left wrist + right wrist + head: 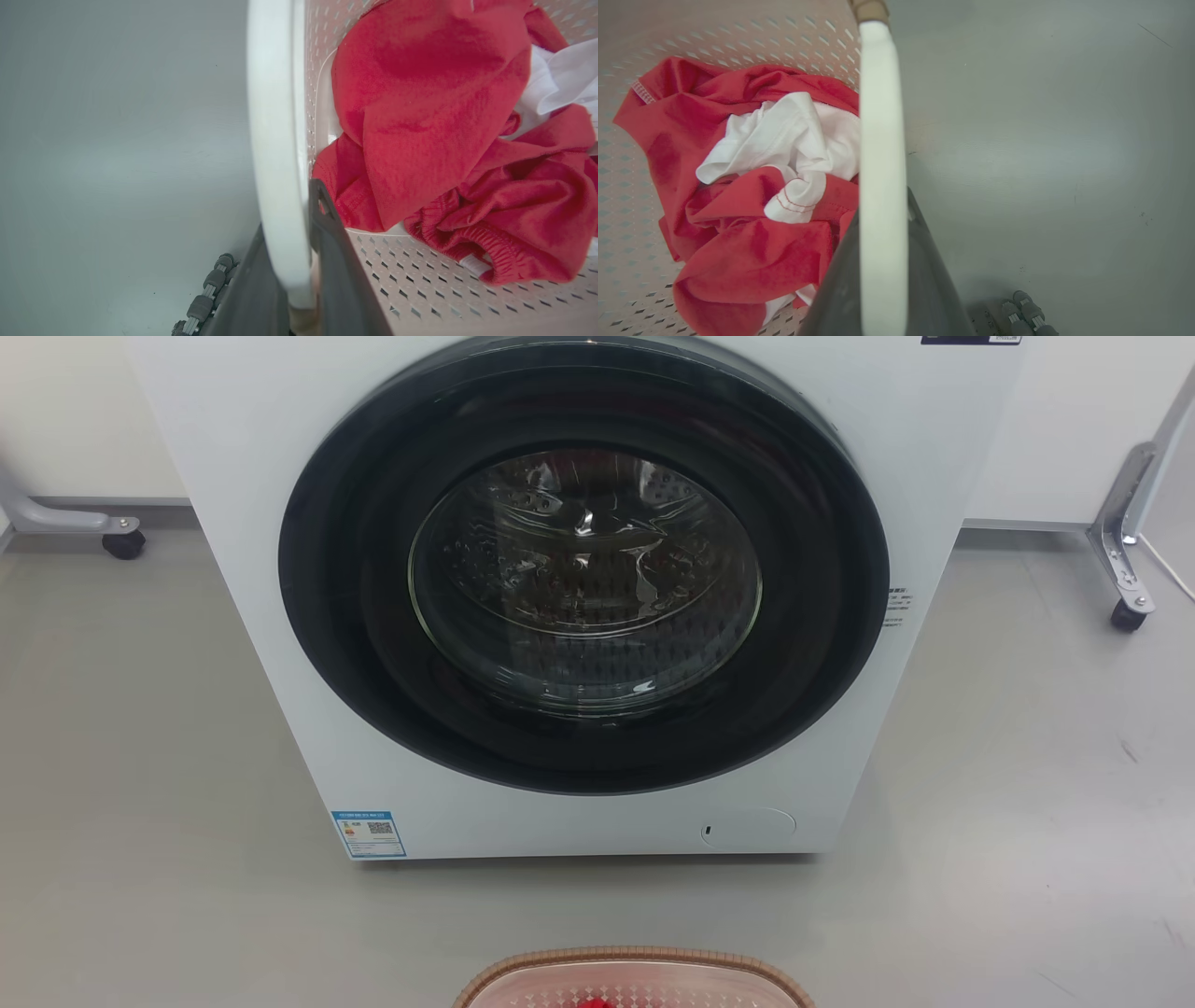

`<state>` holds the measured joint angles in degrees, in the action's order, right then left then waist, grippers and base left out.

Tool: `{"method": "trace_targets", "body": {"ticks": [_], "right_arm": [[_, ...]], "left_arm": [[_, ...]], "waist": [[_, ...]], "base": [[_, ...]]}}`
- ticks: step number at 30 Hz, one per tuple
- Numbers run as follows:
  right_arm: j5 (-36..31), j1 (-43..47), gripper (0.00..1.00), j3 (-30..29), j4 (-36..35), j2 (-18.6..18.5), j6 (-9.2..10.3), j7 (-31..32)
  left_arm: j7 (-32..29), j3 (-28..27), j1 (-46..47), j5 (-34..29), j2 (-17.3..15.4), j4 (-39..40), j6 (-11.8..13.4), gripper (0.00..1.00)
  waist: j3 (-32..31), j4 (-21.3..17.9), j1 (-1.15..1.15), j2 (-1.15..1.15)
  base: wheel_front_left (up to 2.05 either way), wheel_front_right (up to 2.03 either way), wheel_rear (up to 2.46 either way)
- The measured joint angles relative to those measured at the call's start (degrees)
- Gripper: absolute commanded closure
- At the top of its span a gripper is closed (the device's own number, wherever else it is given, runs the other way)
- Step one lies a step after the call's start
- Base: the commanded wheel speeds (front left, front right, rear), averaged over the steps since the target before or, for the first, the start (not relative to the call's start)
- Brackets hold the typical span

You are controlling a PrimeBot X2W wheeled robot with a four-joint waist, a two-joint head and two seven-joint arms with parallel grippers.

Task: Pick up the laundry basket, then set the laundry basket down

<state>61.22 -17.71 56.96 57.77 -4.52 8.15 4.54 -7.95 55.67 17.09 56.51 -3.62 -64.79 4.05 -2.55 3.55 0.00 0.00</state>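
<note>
Perforated cream laundry basket (635,959), white handles (275,116) clenched by left end effector (289,219) and right end effector (882,214)

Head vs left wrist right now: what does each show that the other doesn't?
Head adds the washer and a caster leg. Left wrist adds the fingers clamped on the white handle, plus white cloth. Shared: basket, red cloth, grey floor.
</note>
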Motion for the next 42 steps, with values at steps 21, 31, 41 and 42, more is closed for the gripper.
{"method": "trace_targets", "body": {"ticks": [21, 31, 41, 42], "right_arm": [[2.89, -0.88, 1.00, 2.60, 1.01, -0.04, 0.00, -0.57], [2.98, -3.77, 1.00, 3.75, 1.83, 0.02, 0.00, -1.07], [2.92, -9.94, 1.00, 4.67, 2.13, 0.00, 0.00, -2.12], [2.88, -10.90, 1.00, 4.67, 2.25, 0.00, 0.00, -2.19]], "left_arm": [[0.00, 0.59, 0.07, 0.76, -0.03, -0.05, 0.07, 1.00], [0.07, 0.62, 2.14, 0.86, 0.07, -0.42, -0.02, 1.00], [1.30, -0.11, 7.76, 0.86, 0.08, -1.11, -0.04, 1.00], [1.52, -0.23, 8.47, 0.86, 0.08, -1.13, -0.04, 1.00]], "waist": [[0.54, -0.01, 0.00, 0.00], [1.95, -0.04, 0.00, 0.00], [6.23, 0.00, 0.00, 0.00], [6.87, -0.01, 0.01, 0.00]], "base": [[0.00, 0.00, 0.00], [0.00, 0.00, 0.00], [0.00, 0.00, 0.00], [0.00, 0.00, 0.00]]}}
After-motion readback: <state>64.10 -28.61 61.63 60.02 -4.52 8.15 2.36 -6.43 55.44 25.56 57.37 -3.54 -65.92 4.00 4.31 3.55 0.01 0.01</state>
